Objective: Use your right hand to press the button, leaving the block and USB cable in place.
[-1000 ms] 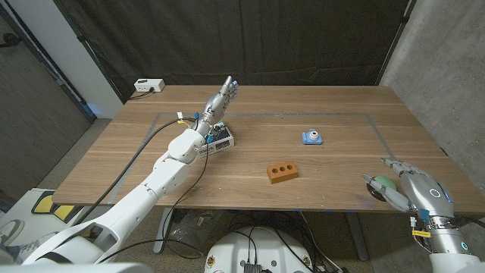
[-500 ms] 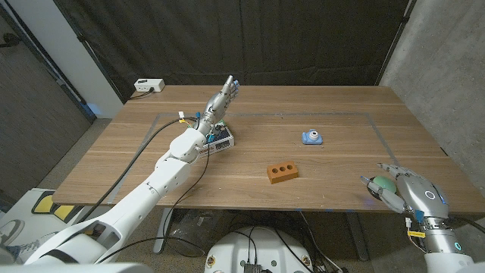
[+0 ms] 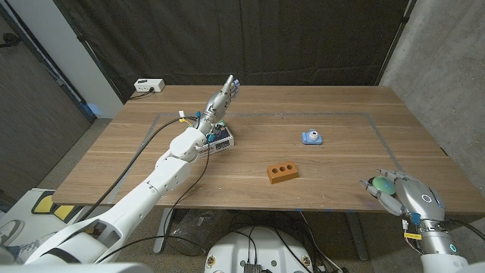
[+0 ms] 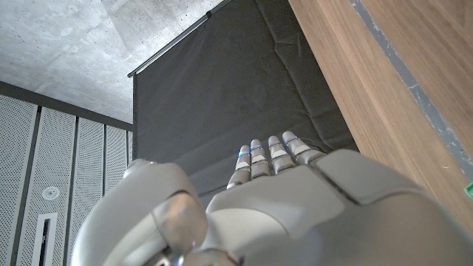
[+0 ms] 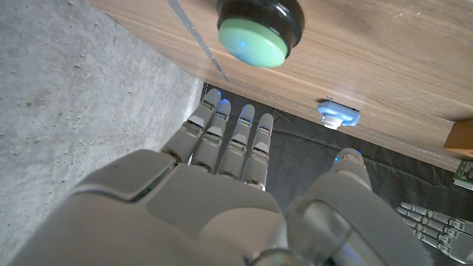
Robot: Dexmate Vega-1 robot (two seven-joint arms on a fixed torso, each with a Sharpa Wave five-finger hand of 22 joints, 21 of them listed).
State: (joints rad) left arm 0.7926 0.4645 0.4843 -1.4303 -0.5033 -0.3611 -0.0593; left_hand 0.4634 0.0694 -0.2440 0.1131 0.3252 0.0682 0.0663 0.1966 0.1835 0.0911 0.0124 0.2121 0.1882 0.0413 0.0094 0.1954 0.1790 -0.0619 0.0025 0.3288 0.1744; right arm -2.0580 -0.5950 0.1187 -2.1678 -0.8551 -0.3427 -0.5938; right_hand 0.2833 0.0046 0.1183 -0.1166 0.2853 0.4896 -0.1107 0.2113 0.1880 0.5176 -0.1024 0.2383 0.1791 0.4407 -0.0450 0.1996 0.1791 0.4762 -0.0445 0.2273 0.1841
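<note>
The green domed button [image 3: 379, 183] on its black base [image 5: 259, 29] sits near the table's front right corner. My right hand [image 3: 403, 197] hangs just behind it at the table edge, fingers [image 5: 235, 137] partly bent, holding nothing and apart from the button. A brick-coloured block [image 3: 281, 172] with three holes lies at the table's middle front. A small white and dark device with cable ends [image 3: 220, 137] lies beside my left forearm. My left hand [image 3: 225, 93] is raised over the far left of the table, fingers [image 4: 270, 151] straight and empty.
A small blue object [image 3: 311, 137] sits right of centre, also seen past the button [image 5: 338, 114]. A white power strip [image 3: 148, 86] lies at the far left corner. Thin tape lines [image 3: 379, 133] mark a rectangle on the wooden table. A black curtain hangs behind.
My right hand has come down a little, and the button now shows more fully beside it. The left arm, block and device have not moved.
</note>
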